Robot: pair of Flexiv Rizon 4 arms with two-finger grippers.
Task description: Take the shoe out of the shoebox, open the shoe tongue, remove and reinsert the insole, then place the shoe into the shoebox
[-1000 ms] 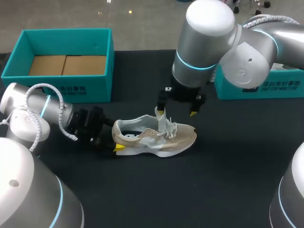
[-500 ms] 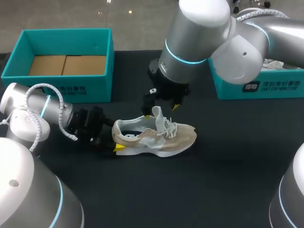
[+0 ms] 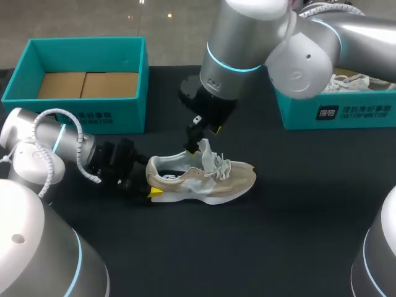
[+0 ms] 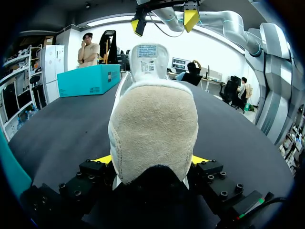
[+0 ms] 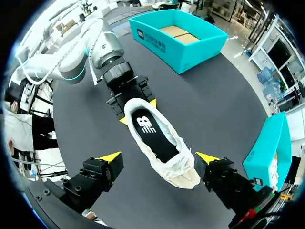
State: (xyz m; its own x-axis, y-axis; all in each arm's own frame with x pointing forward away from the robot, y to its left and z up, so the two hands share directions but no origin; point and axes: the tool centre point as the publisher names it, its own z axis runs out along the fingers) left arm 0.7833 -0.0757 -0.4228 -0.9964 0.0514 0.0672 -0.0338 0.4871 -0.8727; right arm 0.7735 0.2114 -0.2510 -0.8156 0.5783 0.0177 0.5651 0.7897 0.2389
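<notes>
Your left gripper [image 3: 150,184] is clenched on the heel of the shoe [image 3: 207,176] — sole down on the black table [image 3: 278,235], outside the teal shoebox [image 3: 133,93]. Your right gripper [image 3: 204,131] hangs above the raised tongue [image 3: 206,150] — fingers spread.

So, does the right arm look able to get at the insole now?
Probably yes: the right gripper hangs over the shoe, jaws open, the insole lies bare in the opening, and the left gripper grips only the heel.
</notes>
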